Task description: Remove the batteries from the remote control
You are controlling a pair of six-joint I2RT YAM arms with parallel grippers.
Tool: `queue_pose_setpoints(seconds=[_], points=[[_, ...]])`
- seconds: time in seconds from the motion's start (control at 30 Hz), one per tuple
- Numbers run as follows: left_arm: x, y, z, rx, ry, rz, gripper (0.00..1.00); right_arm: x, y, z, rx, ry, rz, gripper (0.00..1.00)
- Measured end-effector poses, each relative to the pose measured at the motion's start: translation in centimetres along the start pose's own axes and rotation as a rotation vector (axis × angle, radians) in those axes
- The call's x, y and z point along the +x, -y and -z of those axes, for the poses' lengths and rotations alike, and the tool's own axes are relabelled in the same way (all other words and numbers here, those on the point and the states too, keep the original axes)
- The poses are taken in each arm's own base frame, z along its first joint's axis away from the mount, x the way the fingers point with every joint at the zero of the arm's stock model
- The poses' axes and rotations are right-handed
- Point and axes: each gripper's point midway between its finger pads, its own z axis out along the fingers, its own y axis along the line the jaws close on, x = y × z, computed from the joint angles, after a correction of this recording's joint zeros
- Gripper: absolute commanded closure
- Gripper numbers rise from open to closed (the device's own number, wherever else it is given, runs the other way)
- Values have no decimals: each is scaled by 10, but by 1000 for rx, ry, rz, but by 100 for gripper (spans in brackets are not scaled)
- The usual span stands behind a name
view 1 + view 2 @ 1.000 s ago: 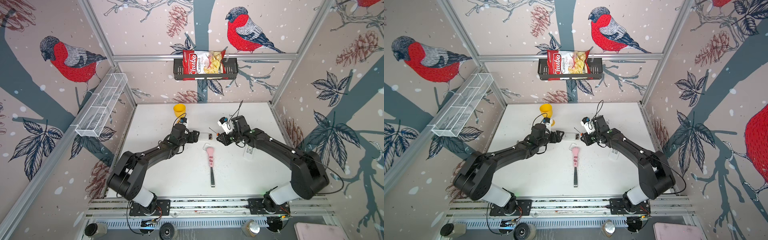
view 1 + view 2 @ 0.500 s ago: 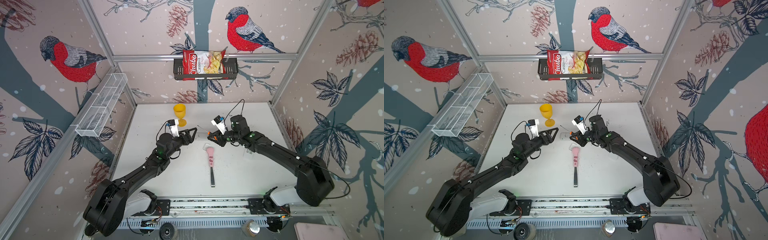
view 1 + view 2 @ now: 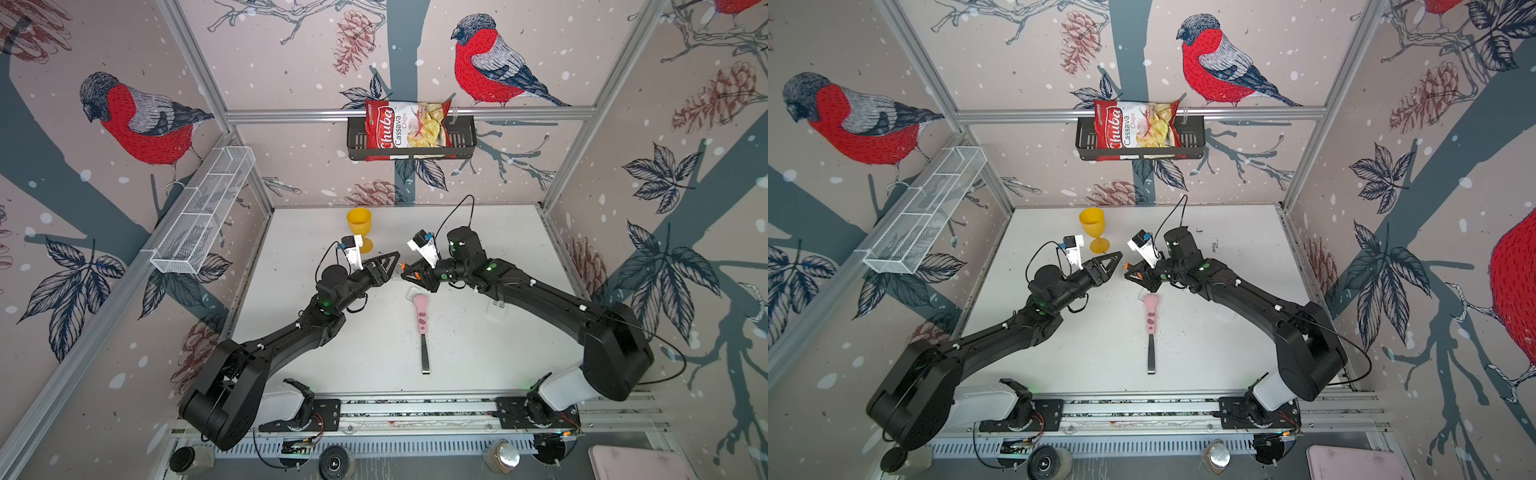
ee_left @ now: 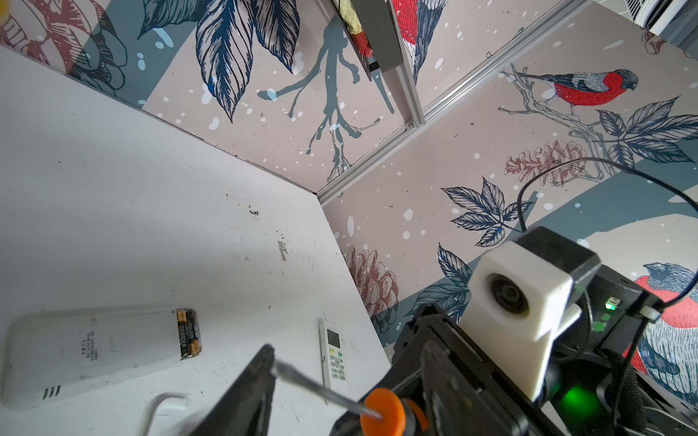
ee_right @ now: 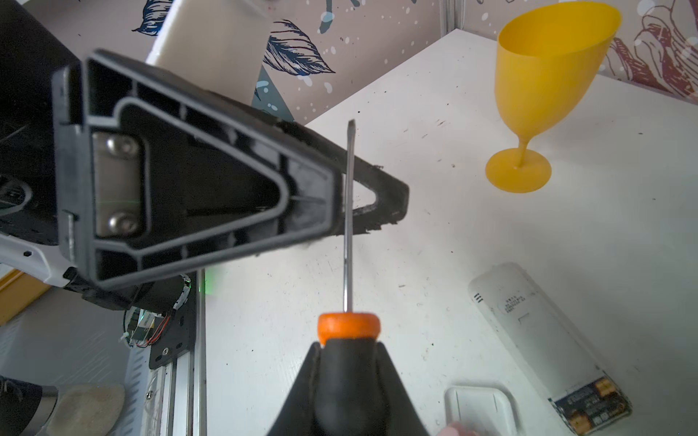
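**Screwdriver between both claws, cells not yet out**

You had both arms raised and meeting nose to nose over the middle of the table (image 3: 374, 353). Below them the remote control (image 4: 94, 347) lay face down on the white surface with its back compartment uncovered. The batteries (image 4: 187, 334) sat side by side in that compartment at one end, none of them lifted.

Your right gripper (image 3: 411, 272) was pressed together on the black handle of the screwdriver (image 5: 348, 264), blade pointing at the left gripper (image 3: 387, 262). The left fingers (image 5: 211, 181) straddled the bare shaft. They were closing but still stood open either side of it, not yet pinching it. A small white piece (image 5: 479, 409), probably the battery door, lay just beside the remote.

My reading is that the door step was done and you were in a tool hand-over or re-grip, ahead of prying. The next move called for one claw to own the screwdriver firmly. The blade tip then had to come down at a cell's end and lever it up without skidding the remote.
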Motion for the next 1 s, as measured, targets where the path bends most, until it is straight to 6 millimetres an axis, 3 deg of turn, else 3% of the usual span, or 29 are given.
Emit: queue_pose_setpoints(seconds=[0.27, 0.4, 0.57, 0.7, 0.8, 0.87, 0.9, 1.0], points=[[0, -3, -9, 16, 3, 21, 77, -1, -3, -1, -16, 14, 28, 100], [0, -2, -11, 30, 7, 42, 82, 0, -2, -2, -14, 24, 34, 100], [-5, 11, -11, 91, 22, 92, 98, 1, -2, -3, -21, 40, 67, 100], [-5, 14, -11, 115, 22, 100, 100, 3, -2, -4, -25, 44, 74, 98], [-4, 14, -12, 119, 24, 108, 100, 4, 0, -3, -24, 50, 72, 81], [-4, 14, -12, 122, 24, 113, 100, 4, 1, -2, -26, 61, 68, 56], [-3, 14, -12, 123, 24, 111, 100, 4, 3, -2, -19, 64, 53, 49], [-4, 1, -11, 74, 49, 112, 100, 1, 10, 7, 6, 101, 36, 34]])
